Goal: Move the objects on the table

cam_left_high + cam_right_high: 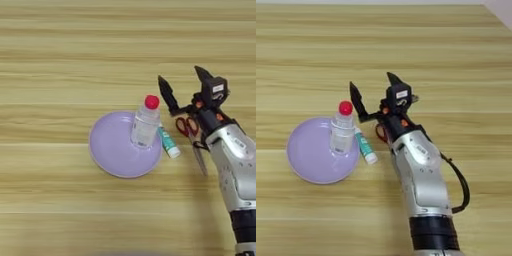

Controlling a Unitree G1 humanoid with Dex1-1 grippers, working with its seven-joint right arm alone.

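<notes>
Two black fingers of the right gripper (182,85) stand spread wide with nothing between them, raised over the wide light wooden desk (60,50) toward its right side, just beyond the red-handled scissors (191,137). Nearest the front edge, the silver forearm (421,180) comes up from the bottom. Next lies the round lilac plate (112,152) in the middle of the desk, the clear plastic bottle with red cap (146,124) upright on its right part. A white-and-green glue stick (169,143) lies just beside the plate's right rim, the scissors to its right, partly under the arm.
</notes>
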